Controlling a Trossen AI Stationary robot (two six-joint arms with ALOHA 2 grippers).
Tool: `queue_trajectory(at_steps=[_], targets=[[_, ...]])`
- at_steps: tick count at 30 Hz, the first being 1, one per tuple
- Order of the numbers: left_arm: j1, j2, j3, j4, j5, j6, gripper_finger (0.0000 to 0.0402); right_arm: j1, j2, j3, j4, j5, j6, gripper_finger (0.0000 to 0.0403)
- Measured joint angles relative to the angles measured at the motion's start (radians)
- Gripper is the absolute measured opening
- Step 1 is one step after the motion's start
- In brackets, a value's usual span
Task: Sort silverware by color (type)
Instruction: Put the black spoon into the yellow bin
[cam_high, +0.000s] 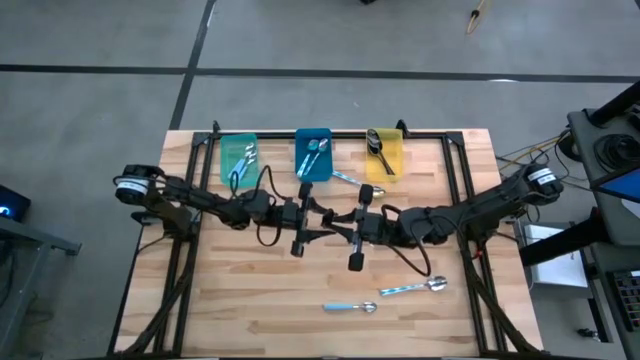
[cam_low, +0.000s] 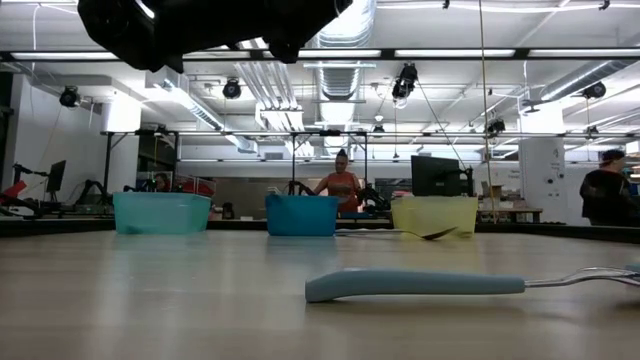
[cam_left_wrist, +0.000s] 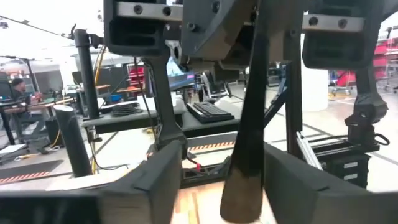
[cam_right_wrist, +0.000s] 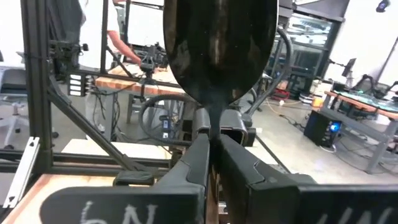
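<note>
A dark spoon stands upright in the air over the table's middle, bowl (cam_right_wrist: 217, 50) up and handle (cam_left_wrist: 245, 155) hanging down. My right gripper (cam_right_wrist: 212, 146) (cam_high: 347, 226) is shut on it. My left gripper (cam_left_wrist: 227, 186) (cam_high: 310, 215), facing the right one and a little lower, is open. Its two fingers (cam_left_wrist: 155, 180) stand on either side of the handle's lower end, apart from it. Light-blue-handled spoons (cam_high: 412, 288) (cam_high: 350, 306) lie flat on the table's near part. My right gripper pinches the dark spoon's neck (cam_right_wrist: 213, 121), just below the bowl, between its two fingers. The fingers come at it about level and lie across the spoon. The spoon is lifted clear and upright, its handle hanging below the fingers.
Along the far edge stand a teal bin (cam_high: 238, 158), a blue bin (cam_high: 313, 152) and a yellow bin (cam_high: 385, 153), each with spoons inside. Another spoon (cam_high: 345, 180) lies between the blue and yellow bins. A blue-handled spoon (cam_low: 415, 284) lies near the front edge.
</note>
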Motion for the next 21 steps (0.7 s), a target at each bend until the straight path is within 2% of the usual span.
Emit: queue_trajectory(at_steps=[3, 7, 13, 18, 21], targets=[[0.004, -0.006, -0.002, -0.024, -0.002, 0.011, 0.0227, 0.001, -0.018, 0.000, -0.019, 0.041, 0.008, 0.0013], [0.022, -0.040, -0.003, -0.141, -0.002, 0.025, 0.0262, -0.006, -0.056, 0.008, -0.102, 0.076, 0.063, 0.0013], [0.071, -0.156, -0.004, -0.401, -0.024, 0.093, 0.0275, -0.075, -0.083, 0.164, -0.484, 0.089, 0.242, 0.0012], [0.098, -0.282, -0.009, -0.554, -0.134, 0.173, 0.0271, -0.184, -0.045, 0.341, -0.814, 0.087, 0.350, 0.0012], [0.106, -0.351, -0.031, -0.588, -0.182, 0.198, 0.0269, -0.257, -0.022, 0.428, -0.973, 0.082, 0.400, 0.0012]])
